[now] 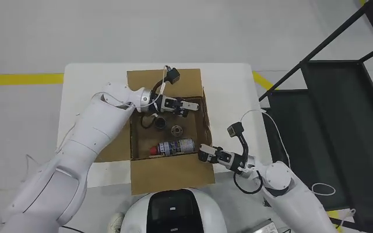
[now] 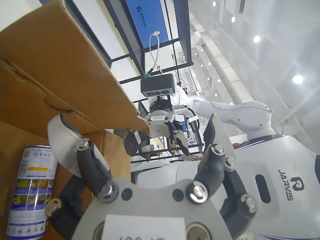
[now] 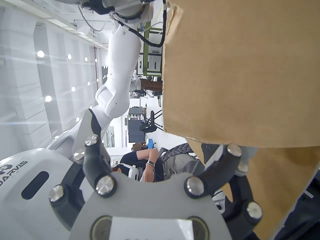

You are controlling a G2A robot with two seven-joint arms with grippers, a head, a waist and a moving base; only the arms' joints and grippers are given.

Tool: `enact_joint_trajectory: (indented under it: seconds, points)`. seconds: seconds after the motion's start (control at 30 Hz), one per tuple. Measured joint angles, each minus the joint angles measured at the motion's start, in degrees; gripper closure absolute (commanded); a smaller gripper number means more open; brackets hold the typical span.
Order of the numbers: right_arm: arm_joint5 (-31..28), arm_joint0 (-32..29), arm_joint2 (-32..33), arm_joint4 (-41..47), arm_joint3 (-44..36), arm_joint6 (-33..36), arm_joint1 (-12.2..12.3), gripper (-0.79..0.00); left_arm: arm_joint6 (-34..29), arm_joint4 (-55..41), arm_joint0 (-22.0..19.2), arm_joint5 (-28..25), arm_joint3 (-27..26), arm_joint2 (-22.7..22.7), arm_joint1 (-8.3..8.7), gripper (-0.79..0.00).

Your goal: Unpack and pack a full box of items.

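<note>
An open cardboard box [image 1: 166,78] stands on the white table [image 1: 233,81]. A spray can [image 1: 173,147] lies on its side near the box's front wall, and the left wrist view shows this can [image 2: 32,188] below a raised flap [image 2: 62,51]. My left gripper [image 1: 192,107] hovers inside the box near its right wall, open and holding nothing [image 2: 137,136]. My right gripper [image 1: 204,153] is at the front right corner, open. The flap [image 3: 237,63] edge lies between its jaws, one finger [image 3: 88,126] outside and the other hidden behind the cardboard.
Two round items [image 1: 160,124] lie on the box floor behind the can. A black metal frame [image 1: 326,99] stands close to the table's right side. Bare table shows to the right of the box and along the left edge.
</note>
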Motion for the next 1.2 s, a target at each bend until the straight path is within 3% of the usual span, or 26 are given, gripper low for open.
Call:
enact_joint_trajectory:
  seconds: [0.2, 0.53, 0.87, 1.2]
  points:
    - [-3.4, -2.1, 2.0, 0.7, -0.2, -3.9, -0.2, -0.785, -0.9, 3.1, 3.8, 0.9, -6.5, -6.7, 4.02, -0.785]
    - [-6.3, -5.6, 6.8, -3.9, -2.0, -13.0, -0.4, -0.785, -1.8, 12.6, 16.6, 7.2, -26.3, -20.9, 11.14, -0.785]
    - [2.0, -5.4, 9.3, -12.5, -1.5, -23.7, -1.0, -0.785, -2.1, 16.0, 25.2, 10.6, -36.6, -32.0, 14.81, -0.785]
    - [10.6, 2.4, 2.3, -17.6, 5.6, -22.7, -2.2, -0.785, -0.8, 15.4, 31.1, 11.0, -42.5, -46.3, 17.88, -0.785]
